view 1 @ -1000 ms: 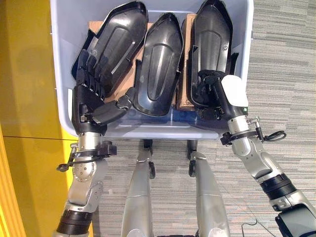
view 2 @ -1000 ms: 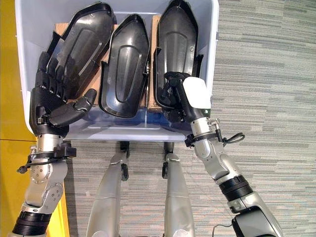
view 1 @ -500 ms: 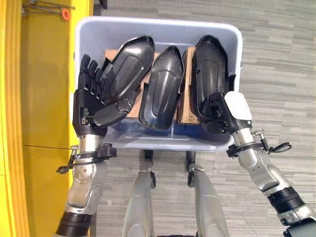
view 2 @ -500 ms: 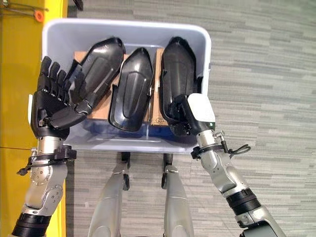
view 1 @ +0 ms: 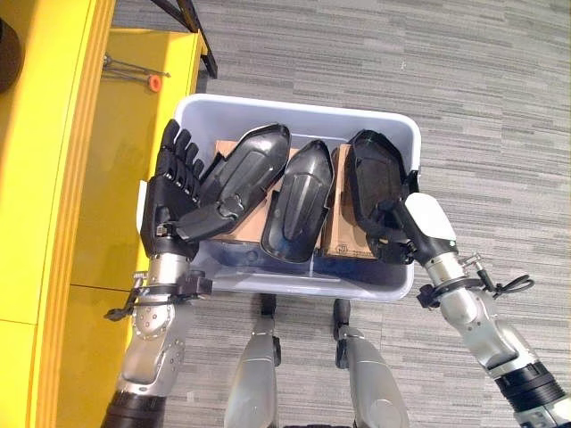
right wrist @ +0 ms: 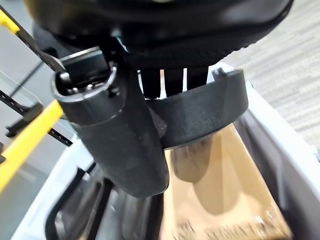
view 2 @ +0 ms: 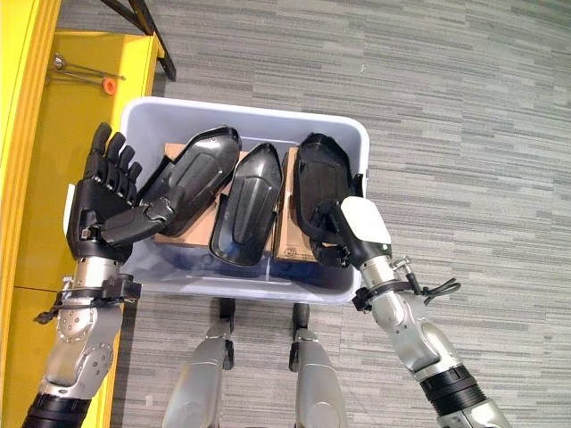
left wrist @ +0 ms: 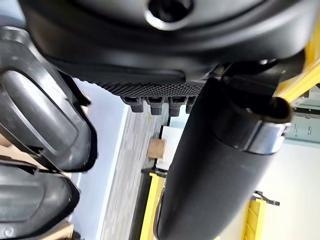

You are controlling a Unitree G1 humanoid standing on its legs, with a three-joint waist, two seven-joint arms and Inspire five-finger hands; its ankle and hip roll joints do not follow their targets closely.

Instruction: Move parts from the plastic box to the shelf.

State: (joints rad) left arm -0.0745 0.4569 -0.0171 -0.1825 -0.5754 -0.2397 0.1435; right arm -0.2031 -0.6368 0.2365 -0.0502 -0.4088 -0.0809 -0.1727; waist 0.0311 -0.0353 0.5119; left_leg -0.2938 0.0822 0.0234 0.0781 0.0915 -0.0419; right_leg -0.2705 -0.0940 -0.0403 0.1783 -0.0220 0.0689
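At the far left runs the yellow shelf (view 1: 53,178), with the plastic box (view 1: 294,114) just beside it on the grey floor (view 1: 482,80). The left hand (view 1: 171,192) sits at the box's left rim, fingers straight and pointing to about 12 o'clock, thumb reaching toward 3 o'clock onto the lower edge of the left part (view 1: 245,174); nothing is closed round it. That part's long axis runs from roughly 7 to 1 o'clock, leaning on a cardboard block (view 1: 241,227), so it lies right of the palm and is nearest this hand.

The middle part (view 1: 297,209) stands close against it, long axis near 12 to 6, and would likely snag a sideways lift.

The right part (view 1: 373,183) is held up off the cardboard by the right hand, long axis about 12 to 6. The right hand (view 1: 403,234) is curled over its lower rim at 6 o'clock, the right wrist view showing fingers hooked on that edge. A lift toward the shelf would have to clear the box's left wall.
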